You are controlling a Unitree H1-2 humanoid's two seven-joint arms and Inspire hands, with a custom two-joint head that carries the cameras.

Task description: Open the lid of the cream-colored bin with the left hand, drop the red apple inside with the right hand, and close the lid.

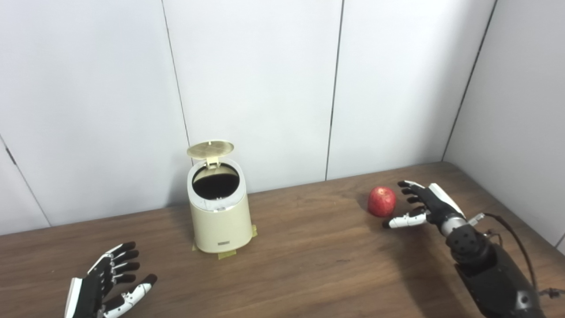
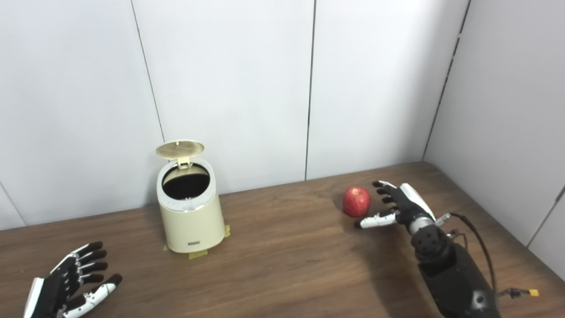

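Observation:
The cream-colored bin [image 1: 219, 221] stands left of the table's middle, near the back wall. Its lid [image 1: 210, 149] is tipped up and back, and the dark inside shows. A red apple [image 1: 382, 201] rests on the table at the right. My right hand [image 1: 423, 205] is open just right of the apple, fingers spread beside it, thumb reaching under its near side; I cannot tell if it touches. My left hand [image 1: 106, 282] lies open at the front left, well apart from the bin.
Yellow tape pieces [image 1: 227, 254] hold the bin's base to the wooden table [image 1: 309, 265]. White wall panels [image 1: 265, 88] close off the back and right side. A cable [image 1: 516, 238] runs along my right forearm.

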